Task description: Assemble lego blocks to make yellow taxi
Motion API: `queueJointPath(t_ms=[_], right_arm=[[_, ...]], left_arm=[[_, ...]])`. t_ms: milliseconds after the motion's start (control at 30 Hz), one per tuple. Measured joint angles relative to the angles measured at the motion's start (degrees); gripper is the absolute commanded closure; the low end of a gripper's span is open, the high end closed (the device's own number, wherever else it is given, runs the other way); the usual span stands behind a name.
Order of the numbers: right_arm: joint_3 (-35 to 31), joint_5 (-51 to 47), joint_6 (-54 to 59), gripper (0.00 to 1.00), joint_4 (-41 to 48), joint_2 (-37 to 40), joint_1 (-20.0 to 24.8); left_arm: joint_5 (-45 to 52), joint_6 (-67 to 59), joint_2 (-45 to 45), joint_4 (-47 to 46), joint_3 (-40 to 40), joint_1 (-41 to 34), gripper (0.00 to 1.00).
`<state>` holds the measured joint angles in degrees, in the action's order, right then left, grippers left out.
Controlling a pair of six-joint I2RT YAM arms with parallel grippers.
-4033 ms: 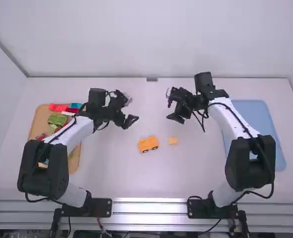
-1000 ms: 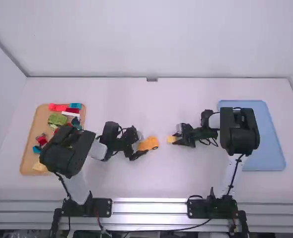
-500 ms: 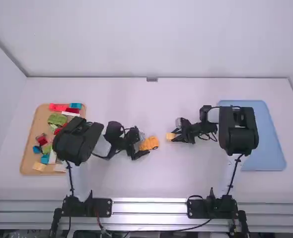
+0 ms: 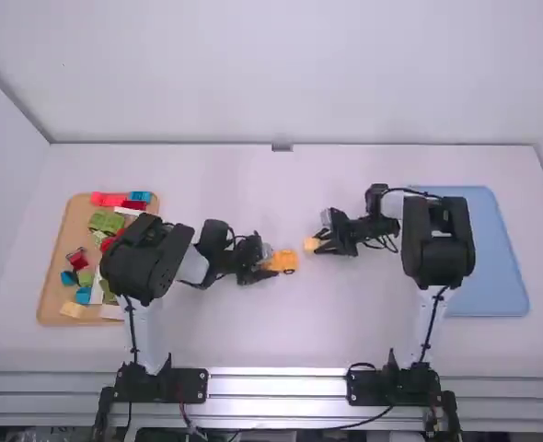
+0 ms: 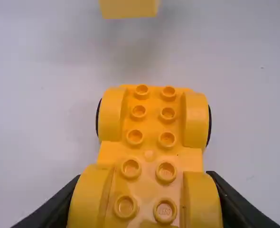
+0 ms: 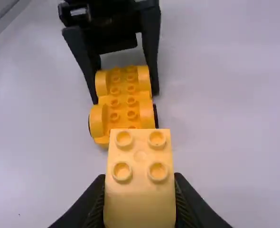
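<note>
Wooden tray (image 4: 56, 249): full of mixed blocks (image 4: 107, 222), red, green, blue and white. Kept off to one side, likely to leave room for building in the middle.
Left pincer (image 5: 144, 176): clamped on the yellow car bottom (image 5: 149, 154), one finger on each side of the near end. Likely squeezed there to stop any rolling or sliding.
Yellow car bottom: in the middle of the counter (image 4: 207, 331), it seems, bumps up. Far end left free, pointing at the yellow block (image 6: 140, 190), maybe to get it on top.
Yellow block: near the car bottom but apart, bumps up too. Looks lifted, ready to go over and press down. Could sit crooked if not lined up with the bumps below.
Right pincer (image 6: 139, 176): clamped on the yellow block by its sides, with top bumps left bare.
Blue tray (image 4: 503, 267): at the far right, out of the way, maybe for the finished taxi.
</note>
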<state>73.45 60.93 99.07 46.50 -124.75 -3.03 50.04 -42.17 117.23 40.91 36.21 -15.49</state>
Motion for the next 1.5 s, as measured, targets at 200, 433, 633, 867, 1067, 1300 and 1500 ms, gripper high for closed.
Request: queueJointPath(t_ms=[200, 433, 633, 867, 1067, 1300, 1500], right_arm=[[3.7, 0.0, -0.1, 0.86, 4.0, 0.0, -2.3], [5.4, 0.4, -1.4, 0.87, 2.0, 0.0, -2.9], [5.4, -0.7, -9.1, 0.88, -4.3, 0.4, -2.4], [4.1, -6.4, -14.8, 0.89, -8.5, 6.6, -5.2], [-4.1, -14.6, -26.8, 0.91, -23.8, 12.5, -10.8], [-14.5, -13.6, -31.3, 0.83, -30.5, 14.5, -10.6], [-18.1, -10.7, -31.1, 0.85, -32.5, 14.5, -9.5]], left_arm=[[1.6, -6.9, 0.0, -14.1, 6.9, 0.0, 0.50], [1.8, -10.4, 0.2, -19.2, 9.5, 0.0, 0.49], [1.5, -10.6, 0.7, -15.3, 8.5, 0.0, 0.47], [1.9, -10.4, 0.7, -12.4, 6.9, 0.0, 0.46], [1.2, -8.4, 0.6, -12.3, 6.9, 0.0, 0.45], [1.2, -8.0, 0.7, -12.3, 6.9, 0.0, 0.43], [1.2, -8.0, 0.6, -12.6, 6.9, 0.0, 0.44]])
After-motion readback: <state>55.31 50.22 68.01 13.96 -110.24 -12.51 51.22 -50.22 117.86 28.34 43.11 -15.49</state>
